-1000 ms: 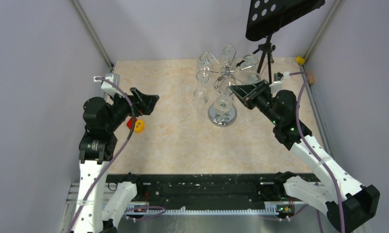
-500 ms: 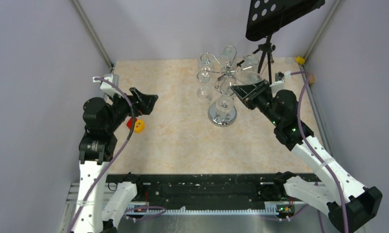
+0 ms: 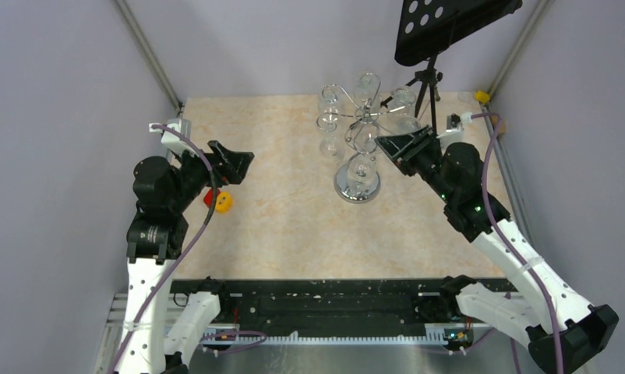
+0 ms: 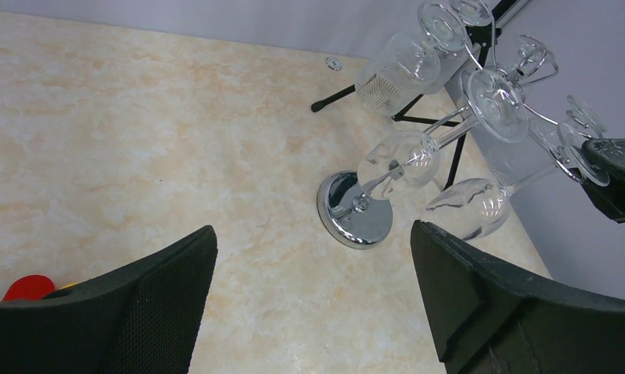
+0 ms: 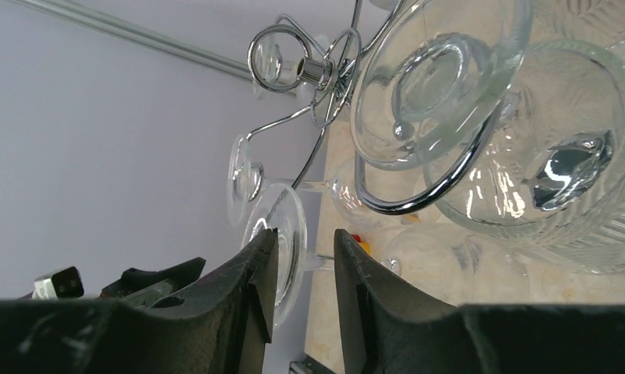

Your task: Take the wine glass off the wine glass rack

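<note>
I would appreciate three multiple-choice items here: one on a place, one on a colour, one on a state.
1. Where does the wine glass rack stand?
A) by the left arm's base
B) at the table's far side, beside the music stand
C) at the near edge, centre

2. What colour is the music stand?
A) white
B) red
C) black

3. How is the left gripper?
A) wide open, empty
B) shut on a glass
C) shut on the rack

Answers:
1 B, its chrome base stands near the tripod legs.
2 C, its desk and legs are black.
3 A, its fingers stand far apart with nothing between.
</note>
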Tool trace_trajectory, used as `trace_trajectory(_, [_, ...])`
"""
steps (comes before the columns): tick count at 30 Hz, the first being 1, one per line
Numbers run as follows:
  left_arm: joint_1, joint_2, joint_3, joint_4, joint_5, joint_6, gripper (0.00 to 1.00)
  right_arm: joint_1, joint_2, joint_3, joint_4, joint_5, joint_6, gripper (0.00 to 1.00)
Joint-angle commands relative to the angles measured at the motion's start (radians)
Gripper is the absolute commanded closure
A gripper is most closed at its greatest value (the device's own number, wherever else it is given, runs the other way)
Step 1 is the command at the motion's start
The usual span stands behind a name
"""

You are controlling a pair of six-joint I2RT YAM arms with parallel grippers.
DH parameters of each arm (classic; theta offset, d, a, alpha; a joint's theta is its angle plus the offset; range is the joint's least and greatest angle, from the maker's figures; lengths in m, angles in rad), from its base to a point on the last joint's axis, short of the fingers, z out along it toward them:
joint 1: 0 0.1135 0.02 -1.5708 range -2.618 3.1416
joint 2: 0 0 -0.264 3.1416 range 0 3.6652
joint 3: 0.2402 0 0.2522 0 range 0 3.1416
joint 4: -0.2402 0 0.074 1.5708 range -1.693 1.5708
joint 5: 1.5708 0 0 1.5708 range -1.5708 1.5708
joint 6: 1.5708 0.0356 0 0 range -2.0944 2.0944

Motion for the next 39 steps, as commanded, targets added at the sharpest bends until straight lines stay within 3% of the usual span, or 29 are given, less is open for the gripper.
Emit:
trace_trajectory(1, [0.003, -0.008, 0.012, 0.009, -0.012, 0.013, 0.03, 0.011, -0.035, 0.065, -0.010, 0.026, -0.041, 0.67])
trace_trajectory(11, [0.003, -0.006, 0.025, 0.003, -0.009, 0.010, 0.03, 0.011, -0.025, 0.066, 0.026, -0.002, -0.025, 1.00])
trace_trajectory(31, [0.002, -0.019, 0.031, -0.012, -0.032, 0.013, 0.03, 0.011, -0.120, 0.053, 0.117, -0.089, 0.095, 1.00])
trace_trajectory(39, [0.001, -0.025, 0.022, -0.010, -0.026, 0.008, 0.03, 0.011, -0.068, 0.052, 0.158, -0.140, 0.100, 1.00])
